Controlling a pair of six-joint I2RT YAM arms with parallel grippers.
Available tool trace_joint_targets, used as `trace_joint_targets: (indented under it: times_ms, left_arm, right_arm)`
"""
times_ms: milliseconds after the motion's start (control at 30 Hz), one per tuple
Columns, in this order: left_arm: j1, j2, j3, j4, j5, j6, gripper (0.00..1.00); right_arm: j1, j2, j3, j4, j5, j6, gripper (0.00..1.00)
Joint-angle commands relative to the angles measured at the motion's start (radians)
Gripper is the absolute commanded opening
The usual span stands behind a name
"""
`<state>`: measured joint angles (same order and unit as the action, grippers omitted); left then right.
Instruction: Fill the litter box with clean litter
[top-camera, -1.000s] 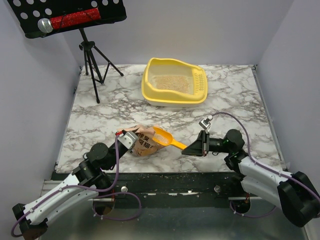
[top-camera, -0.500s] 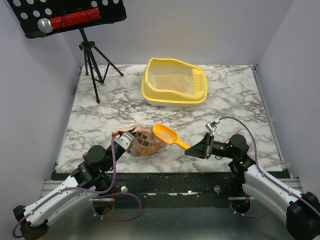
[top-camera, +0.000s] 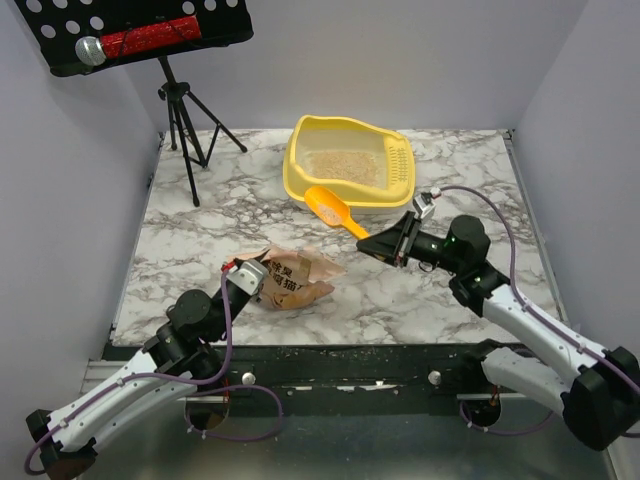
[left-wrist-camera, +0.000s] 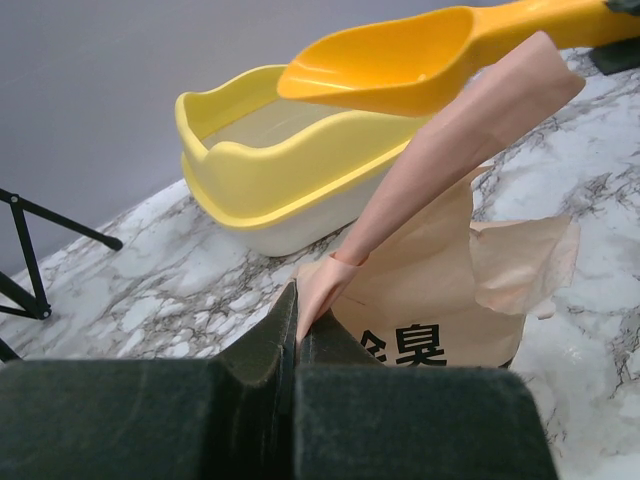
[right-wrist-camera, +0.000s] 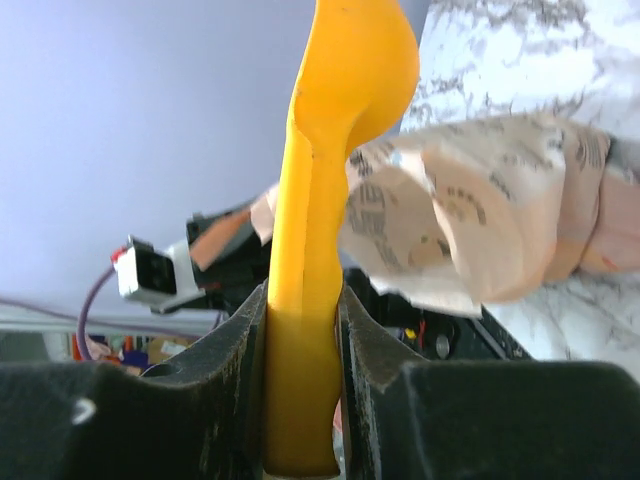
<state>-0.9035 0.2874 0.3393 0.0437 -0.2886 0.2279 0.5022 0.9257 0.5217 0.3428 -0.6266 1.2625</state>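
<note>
- Right gripper (top-camera: 378, 243): jaws part-way closed, clamped on the flat handle of the scoop (top-camera: 328, 205); in the wrist view both dark fingers (right-wrist-camera: 232, 370) pressed against the handle's sides.
- Scoop: yellow-orange glossy plastic with a rounded bowl, raised off the table, bowl at the near-left wall of the litter box (top-camera: 350, 125); a few pale grains in the bowl.
- Left gripper (top-camera: 245, 272): jaws fully closed, pinching a thin edge of the bag (top-camera: 295, 280); fingers (left-wrist-camera: 262, 345) seen as a dark blurred mass, seam barely visible.
- Bag: tan-pink crinkled film with black printed characters, standing upright on the table on the near side of the litter box, mouth turned upward; print partly cut off by folds.
- Litter box: yellow moulded tray with a high wavy rim, a slotted strip on its right side and a white base.
- Clean litter (top-camera: 345, 165): fine pale beige granules, a shallow layer on the litter box floor; depth not readable.
- Table (top-camera: 200, 230): white-grey marble pattern.
</note>
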Motion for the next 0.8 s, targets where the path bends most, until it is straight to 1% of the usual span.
trace_joint_targets:
  times_ms: [0, 100, 200, 367, 433, 500, 533, 667, 733, 767]
  left_arm:
    - [0.0, -0.007, 0.053, 0.074, -0.015, -0.028, 0.0]
    - [0.0, -0.02, 0.059, 0.064, -0.007, -0.036, 0.0]
    - [0.0, -0.045, 0.061, 0.065, 0.008, -0.041, 0.0]
    - [0.0, -0.065, 0.064, 0.065, 0.009, -0.045, 0.0]
    - [0.0, -0.054, 0.072, 0.059, -0.001, -0.05, 0.0]
    - [0.0, -0.037, 0.079, 0.051, -0.017, -0.053, 0.0]
    - [0.0, -0.025, 0.086, 0.047, -0.027, -0.056, 0.0]
    - [0.002, -0.001, 0.098, 0.033, -0.057, -0.064, 0.0]
    - [0.002, 0.002, 0.098, 0.033, -0.063, -0.067, 0.0]
    - [0.003, 0.001, 0.101, 0.03, -0.064, -0.07, 0.0]
  right_arm:
    - [-0.019, 0.161, 0.147, -0.019, 0.082, -0.066, 0.01]
    - [-0.053, 0.298, 0.246, 0.01, 0.067, -0.08, 0.01]
    - [-0.094, 0.419, 0.346, 0.001, 0.05, -0.141, 0.01]
    - [-0.18, 0.603, 0.53, -0.155, 0.01, -0.323, 0.01]
    - [-0.198, 0.672, 0.644, -0.325, 0.008, -0.455, 0.01]
    - [-0.2, 0.726, 0.769, -0.561, 0.068, -0.619, 0.01]
    - [-0.2, 0.748, 0.828, -0.647, 0.108, -0.674, 0.01]
    - [-0.2, 0.818, 0.996, -0.862, 0.272, -0.853, 0.01]
    - [-0.198, 0.863, 1.087, -0.951, 0.318, -0.918, 0.01]
    - [-0.198, 0.893, 1.166, -1.016, 0.34, -0.948, 0.01]
